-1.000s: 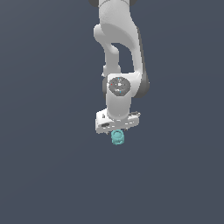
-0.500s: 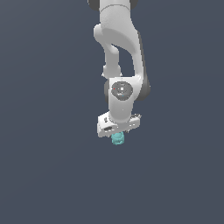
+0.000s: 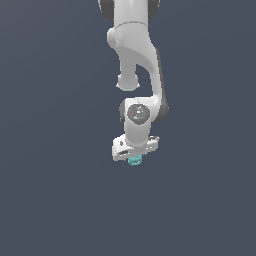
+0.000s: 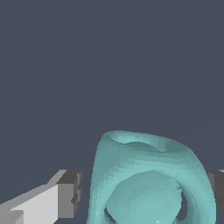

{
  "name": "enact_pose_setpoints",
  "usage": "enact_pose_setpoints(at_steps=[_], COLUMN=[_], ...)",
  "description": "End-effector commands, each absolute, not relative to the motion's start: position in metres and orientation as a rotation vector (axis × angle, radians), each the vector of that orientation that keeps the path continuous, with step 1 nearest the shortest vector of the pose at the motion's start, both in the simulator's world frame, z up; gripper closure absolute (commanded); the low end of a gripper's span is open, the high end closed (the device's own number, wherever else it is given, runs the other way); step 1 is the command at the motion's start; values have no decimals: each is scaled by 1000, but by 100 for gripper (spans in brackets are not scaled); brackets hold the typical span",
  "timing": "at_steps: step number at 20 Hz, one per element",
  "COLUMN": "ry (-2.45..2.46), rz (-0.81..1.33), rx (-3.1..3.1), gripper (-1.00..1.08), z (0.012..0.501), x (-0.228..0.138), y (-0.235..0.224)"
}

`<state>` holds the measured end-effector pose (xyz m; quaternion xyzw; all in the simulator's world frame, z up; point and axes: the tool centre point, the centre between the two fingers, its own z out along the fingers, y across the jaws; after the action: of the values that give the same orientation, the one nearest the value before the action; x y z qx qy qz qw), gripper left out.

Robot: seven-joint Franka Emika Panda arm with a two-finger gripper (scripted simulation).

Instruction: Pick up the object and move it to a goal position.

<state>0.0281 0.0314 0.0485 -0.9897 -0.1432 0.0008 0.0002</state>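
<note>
The object (image 3: 135, 161) is a small teal rounded piece with holes, and it rests on the dark surface directly under the white hand. In the exterior view only its lower part shows below the hand. My gripper (image 3: 134, 155) is open, with one finger on either side of the object. In the wrist view the object (image 4: 148, 183) fills the space between the fingers. A narrow gap shows between one grey finger pad (image 4: 72, 194) and the object, and the other pad (image 4: 217, 186) is partly hidden behind it.
The white arm (image 3: 135, 55) stands upright above the hand. A plain dark grey-blue surface (image 3: 55, 190) lies all around. No goal marker shows in either view.
The arm and hand have come down over the object, which has stayed in place. Less of the object shows below the hand now.
</note>
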Motion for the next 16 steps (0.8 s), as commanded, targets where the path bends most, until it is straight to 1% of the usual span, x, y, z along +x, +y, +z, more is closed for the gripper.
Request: enact_pose_setpoints(at_steps=[1,4,5,16], ry=[-451,-452,-452,-451], rz=[0,0,0,-1], rx=[-3109,-3109,-3109,-3109], gripper=[-92,-92,108,108], z=[41,40,40,40], x=[29,30,30,30], y=[31,32,32,31])
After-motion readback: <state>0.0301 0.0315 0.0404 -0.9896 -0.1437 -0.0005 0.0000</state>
